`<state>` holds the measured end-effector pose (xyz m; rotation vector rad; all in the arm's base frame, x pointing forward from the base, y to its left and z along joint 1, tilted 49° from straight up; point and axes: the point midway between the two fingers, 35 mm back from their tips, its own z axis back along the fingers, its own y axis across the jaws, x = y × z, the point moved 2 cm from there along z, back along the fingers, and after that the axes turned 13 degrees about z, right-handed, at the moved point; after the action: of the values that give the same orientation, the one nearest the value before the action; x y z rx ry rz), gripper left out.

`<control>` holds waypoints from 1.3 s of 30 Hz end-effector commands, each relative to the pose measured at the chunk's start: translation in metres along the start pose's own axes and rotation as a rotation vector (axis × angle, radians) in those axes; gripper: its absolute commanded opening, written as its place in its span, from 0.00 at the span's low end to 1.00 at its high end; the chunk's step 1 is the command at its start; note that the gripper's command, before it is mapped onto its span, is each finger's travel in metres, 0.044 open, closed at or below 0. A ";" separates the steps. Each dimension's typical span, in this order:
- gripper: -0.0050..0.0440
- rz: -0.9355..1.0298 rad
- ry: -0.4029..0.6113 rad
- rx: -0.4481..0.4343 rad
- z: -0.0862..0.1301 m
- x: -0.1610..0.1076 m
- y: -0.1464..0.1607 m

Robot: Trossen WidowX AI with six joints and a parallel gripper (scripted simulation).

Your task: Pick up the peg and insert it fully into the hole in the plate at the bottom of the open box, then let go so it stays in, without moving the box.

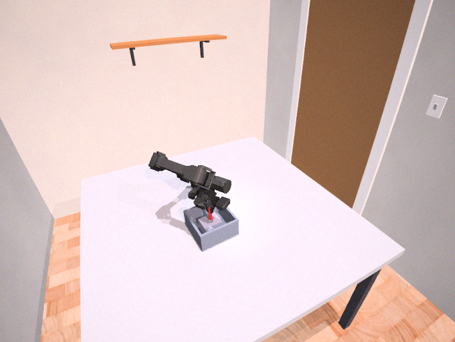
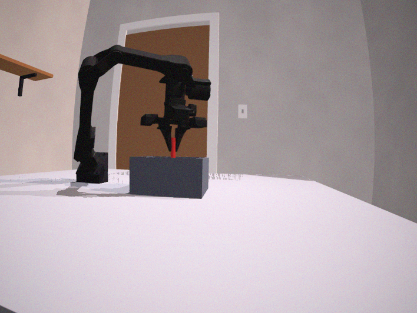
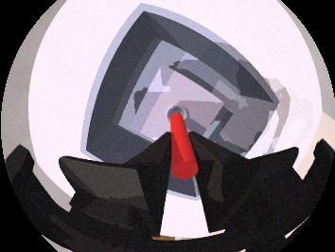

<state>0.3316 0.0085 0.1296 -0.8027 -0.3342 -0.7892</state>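
Note:
My gripper is shut on the red peg and holds it upright over the open grey box. In the exterior view the peg's lower end is hidden behind the box's rim. In the top view the peg reaches down inside the box, over the pale plate. In the wrist view the peg points at the round hole in the plate, its tip right at the hole. I cannot tell whether the tip has entered the hole.
The box stands on a white table, close in front of the arm's base. The box walls stand well away from the peg. A door, a wall shelf and a light switch are in the background.

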 end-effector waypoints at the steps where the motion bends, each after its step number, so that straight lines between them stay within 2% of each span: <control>1: 0.10 0.005 -0.004 -0.005 -0.004 0.000 -0.001; 39: 0.10 0.005 -0.004 -0.005 -0.040 0.000 0.000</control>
<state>0.3322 -0.0165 0.1071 -0.8031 -0.3353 -0.7887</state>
